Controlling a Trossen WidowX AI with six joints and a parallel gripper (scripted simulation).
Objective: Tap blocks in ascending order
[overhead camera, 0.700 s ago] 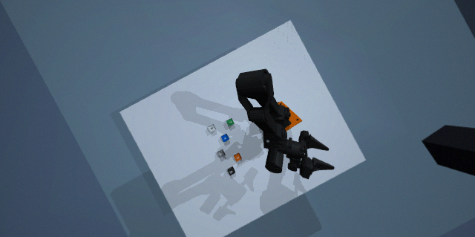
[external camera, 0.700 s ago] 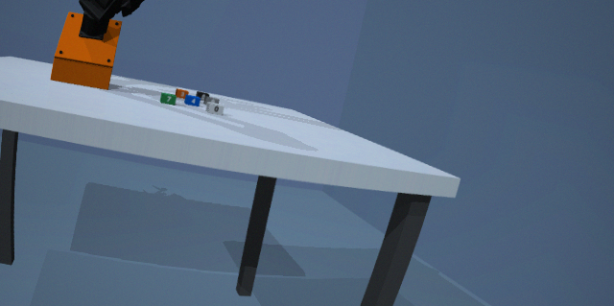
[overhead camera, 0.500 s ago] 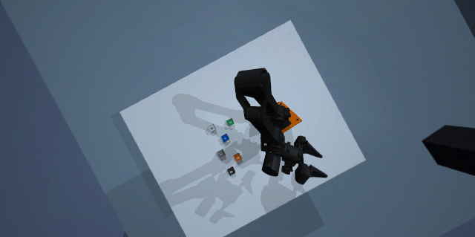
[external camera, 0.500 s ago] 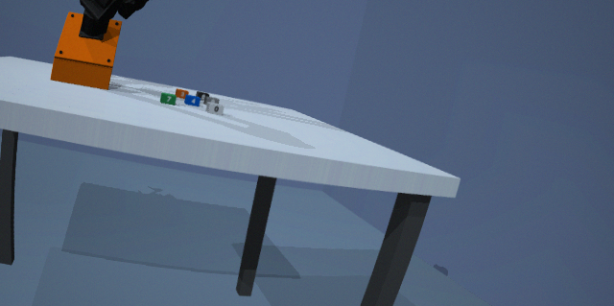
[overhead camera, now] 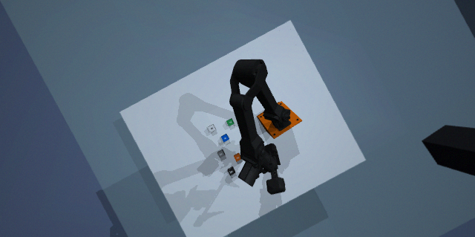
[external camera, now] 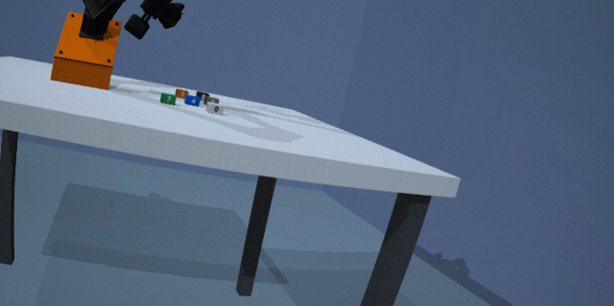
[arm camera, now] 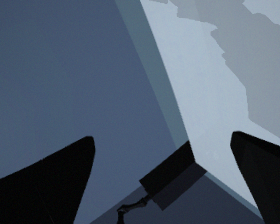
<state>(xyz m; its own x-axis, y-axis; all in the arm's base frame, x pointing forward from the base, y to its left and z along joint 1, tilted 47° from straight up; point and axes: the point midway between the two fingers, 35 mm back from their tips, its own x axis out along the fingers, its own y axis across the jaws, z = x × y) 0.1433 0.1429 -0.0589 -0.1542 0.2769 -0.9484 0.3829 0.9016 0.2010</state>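
Note:
Several small blocks stand apart on the white table [overhead camera: 297,73] [external camera: 312,153]. The green block [overhead camera: 230,122] [external camera: 168,99] shows 7, the blue block [overhead camera: 225,138] [external camera: 192,101] shows 4, and the white block [overhead camera: 211,128] [external camera: 215,108] shows 0. The digits on the orange block [overhead camera: 237,157] [external camera: 181,93], the grey block [overhead camera: 221,153] and the black block [overhead camera: 231,171] are too small to read surely. My gripper [arm camera: 163,141] is open and empty, its tips wide apart. It is high above the table, off to the side of the blocks and touching none. No block shows in the wrist view.
The arm stands on an orange base [overhead camera: 292,119] [external camera: 83,44], right of the blocks in the top view. The forearm hangs beside the orange block in that view. The wrist view shows a table corner, the wall and the arm's shadow.

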